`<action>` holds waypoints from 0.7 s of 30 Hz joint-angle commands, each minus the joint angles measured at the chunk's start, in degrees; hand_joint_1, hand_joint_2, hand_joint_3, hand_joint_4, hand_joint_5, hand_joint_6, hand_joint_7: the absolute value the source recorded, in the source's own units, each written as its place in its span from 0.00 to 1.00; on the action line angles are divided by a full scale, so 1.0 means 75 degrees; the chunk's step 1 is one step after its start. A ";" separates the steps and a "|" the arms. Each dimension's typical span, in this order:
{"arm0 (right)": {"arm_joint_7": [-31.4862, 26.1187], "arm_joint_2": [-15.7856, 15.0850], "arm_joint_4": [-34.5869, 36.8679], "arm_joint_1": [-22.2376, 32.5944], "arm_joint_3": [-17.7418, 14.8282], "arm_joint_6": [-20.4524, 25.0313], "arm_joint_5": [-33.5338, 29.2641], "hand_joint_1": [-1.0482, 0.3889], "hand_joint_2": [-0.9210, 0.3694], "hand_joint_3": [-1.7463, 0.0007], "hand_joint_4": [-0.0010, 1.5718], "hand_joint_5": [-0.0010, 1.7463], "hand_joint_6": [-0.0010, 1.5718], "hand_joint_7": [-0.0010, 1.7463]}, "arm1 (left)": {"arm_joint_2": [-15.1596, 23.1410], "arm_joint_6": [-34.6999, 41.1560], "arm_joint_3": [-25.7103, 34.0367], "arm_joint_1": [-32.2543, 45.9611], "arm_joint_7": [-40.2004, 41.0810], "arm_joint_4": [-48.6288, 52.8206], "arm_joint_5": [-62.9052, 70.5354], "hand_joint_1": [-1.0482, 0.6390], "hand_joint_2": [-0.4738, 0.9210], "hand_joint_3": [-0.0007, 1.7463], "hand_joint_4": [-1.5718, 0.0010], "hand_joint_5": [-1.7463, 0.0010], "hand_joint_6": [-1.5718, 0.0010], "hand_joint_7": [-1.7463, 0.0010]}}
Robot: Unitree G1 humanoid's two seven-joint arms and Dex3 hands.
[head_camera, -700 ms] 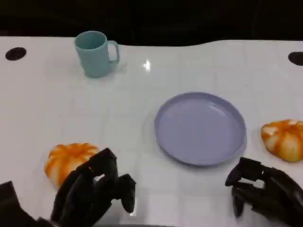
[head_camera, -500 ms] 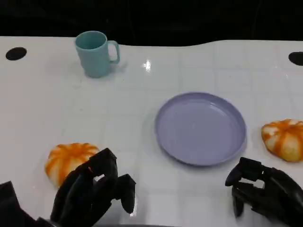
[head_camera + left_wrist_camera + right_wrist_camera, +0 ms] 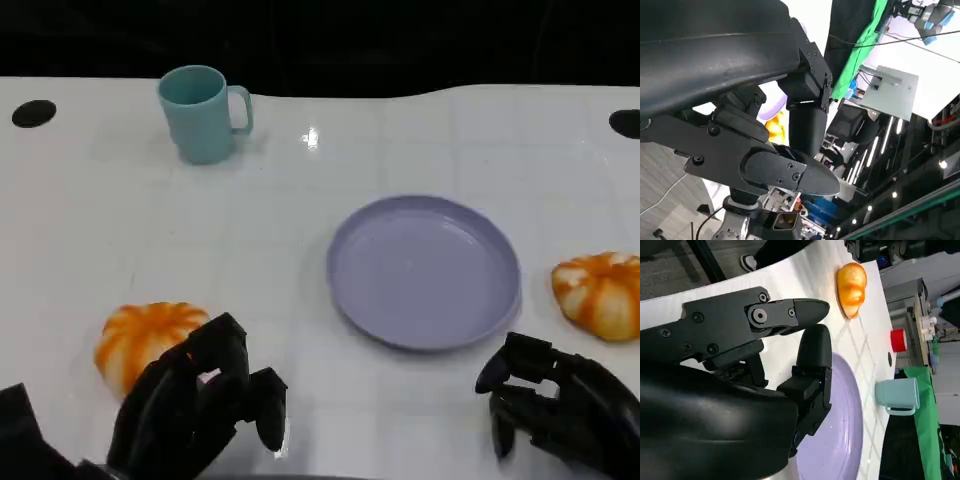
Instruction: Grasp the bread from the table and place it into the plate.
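Two orange, white-striped bread rolls lie on the white table: one at the near left (image 3: pixel 143 338), one at the right edge (image 3: pixel 600 294). The lilac plate (image 3: pixel 423 270) sits bare between them. My left hand (image 3: pixel 195 405) hovers just in front of the left roll and partly covers its near side, fingers loosely bent, holding nothing. My right hand (image 3: pixel 555 405) hangs near the front edge, in front of the plate's right rim and apart from the right roll, also holding nothing. In the right wrist view its fingers (image 3: pixel 790 315) reach toward a roll (image 3: pixel 852 281) and the plate (image 3: pixel 840 440).
A teal mug (image 3: pixel 203 112) stands at the back left, also in the right wrist view (image 3: pixel 897 395), where a small red object (image 3: pixel 897 340) stands off the table. Dark round holes mark the table's far corners (image 3: pixel 33 113). Bare tabletop lies between mug and plate.
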 commanded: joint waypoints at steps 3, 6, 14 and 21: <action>-0.0082 -0.0125 0.0040 0.0112 -0.0009 0.0073 -0.0125 0.36 0.00 0.86 0.42 1.00 0.44 0.77 | 0.0025 -0.0469 0.0079 0.0016 0.0143 -0.0024 0.0326 0.16 1.00 0.07 0.44 0.00 0.54 0.08; -0.0028 -0.0083 0.0039 0.0108 -0.0044 0.0100 -0.0040 0.37 0.00 0.86 0.42 1.00 0.44 0.77 | 0.0039 -0.1075 0.0089 0.0020 0.0246 0.0026 0.0726 0.16 1.00 0.10 0.49 0.00 0.58 0.12; -0.0049 -0.0062 -0.0021 0.0133 -0.0050 0.0188 -0.0021 0.37 0.00 0.86 0.43 1.00 0.44 0.76 | 0.0461 -0.2446 0.0078 -0.0140 0.0436 0.0024 0.1763 0.19 1.00 0.15 0.63 0.19 0.60 0.51; -0.0038 -0.0059 -0.0095 0.0158 -0.0046 0.0320 0.0032 0.37 0.00 0.86 0.42 1.00 0.44 0.76 | 0.1124 -0.3521 0.0025 -0.0290 0.1177 -0.0102 0.3253 0.20 1.00 0.14 0.68 0.40 0.60 0.77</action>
